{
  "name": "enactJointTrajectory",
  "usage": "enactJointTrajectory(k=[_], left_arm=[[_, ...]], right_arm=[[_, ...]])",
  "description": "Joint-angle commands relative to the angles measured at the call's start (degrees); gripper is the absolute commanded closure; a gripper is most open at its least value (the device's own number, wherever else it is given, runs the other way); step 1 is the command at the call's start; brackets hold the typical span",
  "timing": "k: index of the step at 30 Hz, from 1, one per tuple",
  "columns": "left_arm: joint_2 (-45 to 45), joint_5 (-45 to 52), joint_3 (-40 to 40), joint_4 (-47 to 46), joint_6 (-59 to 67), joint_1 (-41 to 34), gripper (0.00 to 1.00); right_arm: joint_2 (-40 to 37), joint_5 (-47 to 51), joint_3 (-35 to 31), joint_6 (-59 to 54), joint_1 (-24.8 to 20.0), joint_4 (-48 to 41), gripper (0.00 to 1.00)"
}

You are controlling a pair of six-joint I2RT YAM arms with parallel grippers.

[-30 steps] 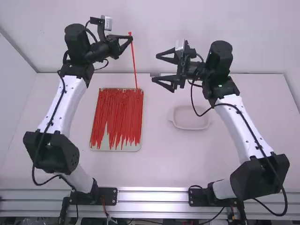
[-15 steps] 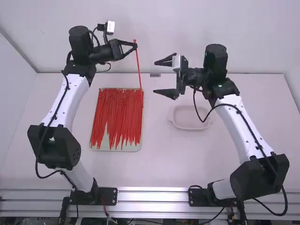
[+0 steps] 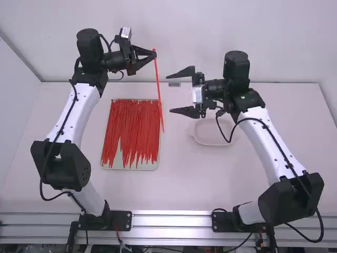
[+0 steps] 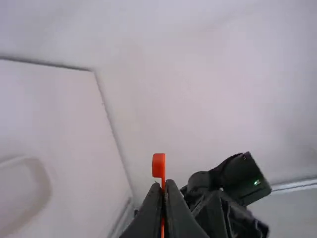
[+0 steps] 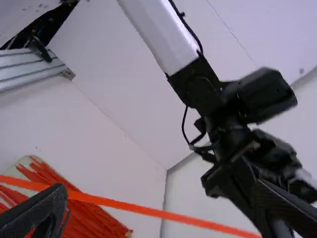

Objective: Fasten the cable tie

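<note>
Red cable ties (image 3: 131, 132) fill the tray (image 3: 130, 167); left tool (image 3: 152, 51) pinches one tie (image 3: 159, 89), right tool (image 3: 170, 94) gapes.

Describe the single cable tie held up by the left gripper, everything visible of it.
The cable tie is a thin, straight orange-red strip, plastic by its look, not yet looped. The left gripper is shut on it just below its small square head, which pokes out past the fingertips. The tail hangs free, with its tip by the right edge of the tray. The open right gripper stands beside it, apart.
</note>
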Motion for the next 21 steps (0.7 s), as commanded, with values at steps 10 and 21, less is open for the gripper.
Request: enactJointTrajectory(k=[10,21], left_arm=[[-0.1,4.0,0.7,0.5,-15.9,0.3,0.98],[-0.2,7.7,0.7,0.5,-19.8,0.4,0.98]], right_arm=[[0.1,-0.9,1.1,-14.9,4.2,0.0,0.01],[0.1,-3.4,1.1,-18.4,4.5,-0.1,0.01]])
